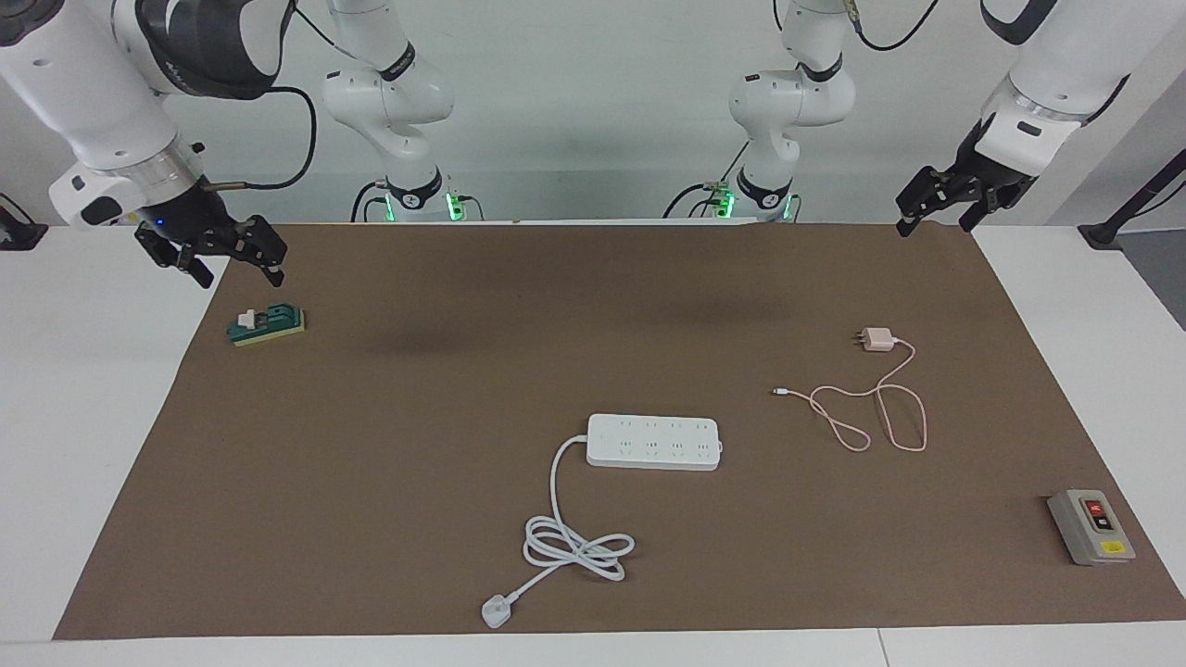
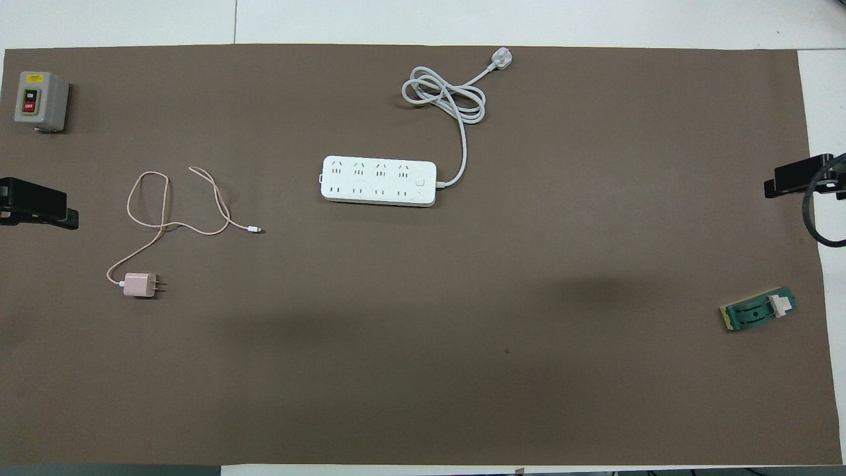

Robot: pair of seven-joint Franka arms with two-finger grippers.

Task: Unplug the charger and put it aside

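Observation:
The charger is a small pale pink cube with two prongs. It lies on the brown mat toward the left arm's end, also in the overhead view. Its thin pink cable lies looped on the mat. It is plugged into nothing and lies well apart from the white power strip. My left gripper hangs open and empty over the mat's edge at its own end. My right gripper hangs open and empty over the mat's edge at its end.
A green switch block lies at the right arm's end. A grey box with a red and black switch and a yellow label stands at the left arm's end, farther from the robots than the charger. The strip's thick white cord is coiled farther out.

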